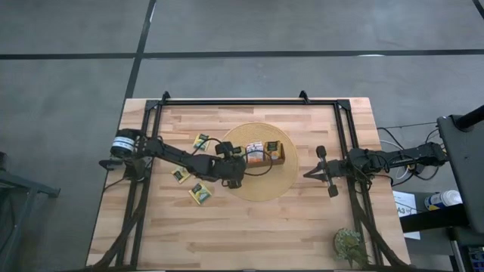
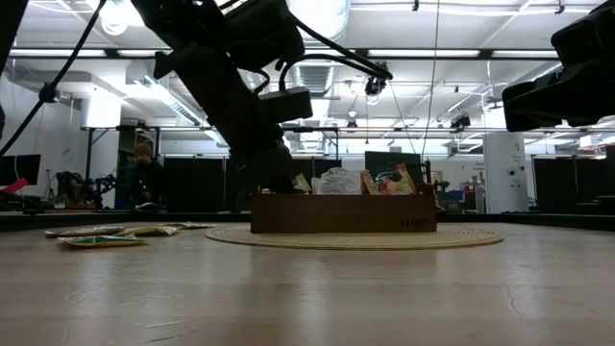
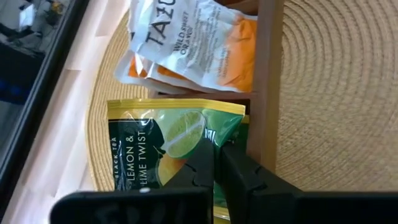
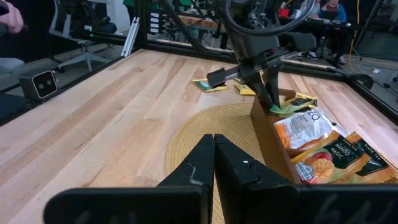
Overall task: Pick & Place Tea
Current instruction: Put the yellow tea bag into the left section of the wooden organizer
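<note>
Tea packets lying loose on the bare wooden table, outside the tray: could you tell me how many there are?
3: one tea packet nearest the table's far edge, one below it, one nearest the front. The left arm may hide others.

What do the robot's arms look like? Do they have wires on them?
Both arms are dark, made of jointed segments. The left arm has a white-banded base and looping black cables. Each gripper, left and right, ends in two flat black fingers.

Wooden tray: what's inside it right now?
The wooden tray holds a lemon-lime packet pinched by the left pincer, white-and-orange packets in the next compartment, and mango packets beyond. Anything beneath them is covered.
</note>
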{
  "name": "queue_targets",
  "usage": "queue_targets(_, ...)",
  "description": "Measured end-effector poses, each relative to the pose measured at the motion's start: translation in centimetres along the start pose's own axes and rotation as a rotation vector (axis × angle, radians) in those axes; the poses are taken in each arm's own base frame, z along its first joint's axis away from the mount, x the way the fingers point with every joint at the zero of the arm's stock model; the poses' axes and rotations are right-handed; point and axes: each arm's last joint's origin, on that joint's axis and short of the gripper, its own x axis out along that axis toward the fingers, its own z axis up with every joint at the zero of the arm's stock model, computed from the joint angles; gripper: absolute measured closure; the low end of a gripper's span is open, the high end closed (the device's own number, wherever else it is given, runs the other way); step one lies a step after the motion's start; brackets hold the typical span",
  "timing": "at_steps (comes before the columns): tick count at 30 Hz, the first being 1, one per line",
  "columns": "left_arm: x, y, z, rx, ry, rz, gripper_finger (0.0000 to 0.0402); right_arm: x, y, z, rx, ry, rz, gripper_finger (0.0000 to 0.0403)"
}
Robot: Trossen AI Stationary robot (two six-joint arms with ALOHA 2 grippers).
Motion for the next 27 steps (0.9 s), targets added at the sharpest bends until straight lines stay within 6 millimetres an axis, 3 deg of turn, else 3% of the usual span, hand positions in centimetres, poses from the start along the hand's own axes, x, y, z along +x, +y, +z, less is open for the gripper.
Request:
queue_targets(19, -0.19, -0.06, -0.34, 0.098, 0.024, 0.065, 0.0361, 0.00, 0.00, 0.00, 0.000, 0.000, 0.000, 0.0394)
queue_targets(27, -0.34, -0.17, -0.26, 0.104, 0.017, 0.084, 0.0290, 0.00, 0.00, 0.00, 0.001, 0.000, 0.000, 0.0394)
